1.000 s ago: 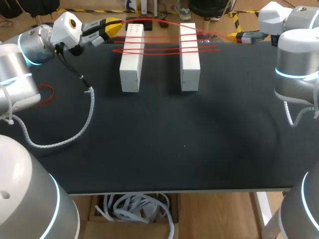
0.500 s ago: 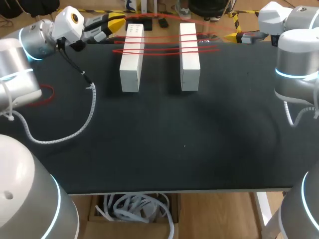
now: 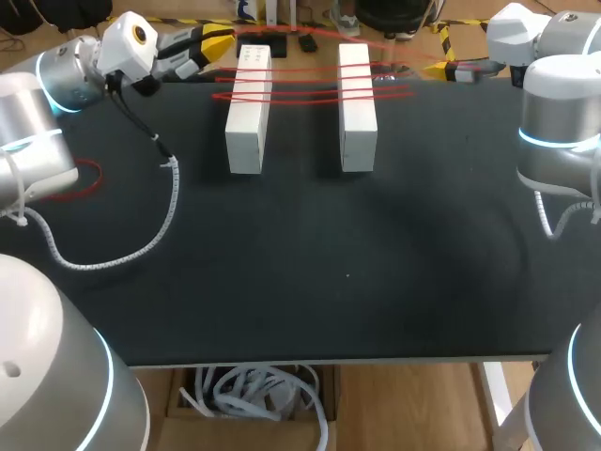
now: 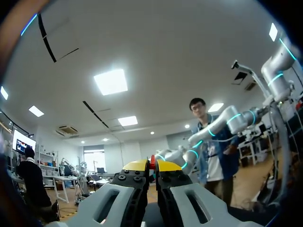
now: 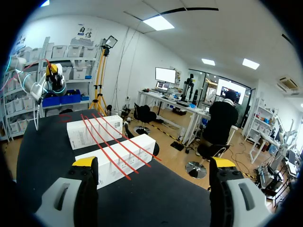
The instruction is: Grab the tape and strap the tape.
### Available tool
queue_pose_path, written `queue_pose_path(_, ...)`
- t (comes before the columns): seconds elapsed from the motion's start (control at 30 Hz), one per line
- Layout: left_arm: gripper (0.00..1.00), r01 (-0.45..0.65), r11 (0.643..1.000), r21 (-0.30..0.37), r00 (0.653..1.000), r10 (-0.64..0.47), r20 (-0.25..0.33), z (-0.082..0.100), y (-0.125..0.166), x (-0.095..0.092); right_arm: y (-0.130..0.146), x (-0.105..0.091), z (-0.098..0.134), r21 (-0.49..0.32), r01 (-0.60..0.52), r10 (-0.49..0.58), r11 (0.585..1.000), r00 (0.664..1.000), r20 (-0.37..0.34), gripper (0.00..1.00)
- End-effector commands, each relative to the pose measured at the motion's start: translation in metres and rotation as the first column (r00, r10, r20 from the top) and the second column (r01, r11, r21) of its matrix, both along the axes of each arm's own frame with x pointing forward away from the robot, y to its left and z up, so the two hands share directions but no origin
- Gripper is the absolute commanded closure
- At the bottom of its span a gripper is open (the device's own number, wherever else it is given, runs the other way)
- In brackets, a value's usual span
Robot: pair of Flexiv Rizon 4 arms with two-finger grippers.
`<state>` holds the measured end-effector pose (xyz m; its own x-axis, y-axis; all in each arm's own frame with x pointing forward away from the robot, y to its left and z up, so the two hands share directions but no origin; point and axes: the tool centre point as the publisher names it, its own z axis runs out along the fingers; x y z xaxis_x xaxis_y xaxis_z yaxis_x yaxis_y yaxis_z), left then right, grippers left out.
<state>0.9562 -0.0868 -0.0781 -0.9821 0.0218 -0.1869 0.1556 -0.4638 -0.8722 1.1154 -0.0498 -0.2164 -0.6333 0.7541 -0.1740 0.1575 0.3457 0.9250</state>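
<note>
Far back left, left claw [image 3: 222,41] pinches tape [image 4: 152,161].

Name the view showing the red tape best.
Head view: the red tape crosses both white boxes in several strands. Right wrist view shows it obliquely; left wrist view, only a sliver in the left pincer.

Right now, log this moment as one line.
left pincer: shut on red tape | right pincer: open, empty | strands: stretched across both white boxes
</note>
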Motion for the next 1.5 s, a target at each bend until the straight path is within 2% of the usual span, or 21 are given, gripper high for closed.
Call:
queue_pose_path(0.03,1.00,0.003,1.000,-0.002,1.000,-0.003,0.002,-0.001,0.000,0.001,0.000,0.000,0.000,0.001,0.000,0.000,1.000,1.000,0.000,0.00)
queue_pose_path(0.23,1.00,0.003,1.000,-0.002,1.000,-0.003,0.002,-0.001,0.000,0.001,0.000,0.000,0.000,0.001,0.000,0.000,1.000,1.000,0.000,0.00)
queue_pose_path(0.27,1.00,0.003,1.000,-0.002,1.000,-0.003,0.002,-0.001,0.000,0.001,0.000,-0.004,0.002,0.034,0.029,-0.030,0.999,0.999,0.026,0.00)
queue_pose_path(0.3,1.00,0.003,1.000,-0.002,1.000,-0.003,0.002,-0.001,0.000,0.001,0.002,-0.009,0.003,0.099,0.051,-0.053,0.994,0.998,0.021,0.00)
queue_pose_path(0.4,1.00,0.003,1.000,-0.002,1.000,-0.003,0.002,-0.001,0.000,0.001,0.009,-0.031,0.005,0.207,0.112,-0.120,0.972,0.992,0.028,0.00)
queue_pose_path(0.5,1.00,0.003,1.000,-0.002,1.000,-0.003,0.002,-0.001,0.000,0.001,0.019,-0.057,0.003,0.241,0.129,-0.143,0.962,0.989,0.042,0.00)
queue_pose_path(0.6,1.00,0.003,1.000,-0.002,1.000,-0.003,0.002,-0.001,0.000,0.001,0.034,-0.084,-0.001,0.293,0.155,-0.167,0.944,0.986,0.019,0.00)
queue_pose_path(0.83,1.00,0.003,1.000,-0.002,1.000,-0.003,0.002,-0.001,0.000,0.001,0.051,-0.122,0.001,0.406,0.235,-0.246,0.883,0.969,-0.027,0.00)
queue_pose_path(1.03,1.00,0.003,1.000,-0.002,1.000,-0.003,0.002,-0.001,0.000,0.001,0.066,-0.138,0.004,0.519,0.297,-0.300,0.801,0.951,-0.081,0.00)
queue_pose_path(1.33,1.00,0.003,1.000,-0.002,1.000,-0.003,0.002,-0.001,0.000,0.001,0.086,-0.167,-0.003,0.568,0.313,-0.312,0.761,0.945,-0.103,0.00)
queue_pose_path(1.5,1.00,0.003,1.000,-0.002,1.000,-0.003,0.002,-0.001,0.000,0.001,0.095,-0.187,-0.019,0.635,0.356,-0.342,0.685,0.927,-0.151,0.00)
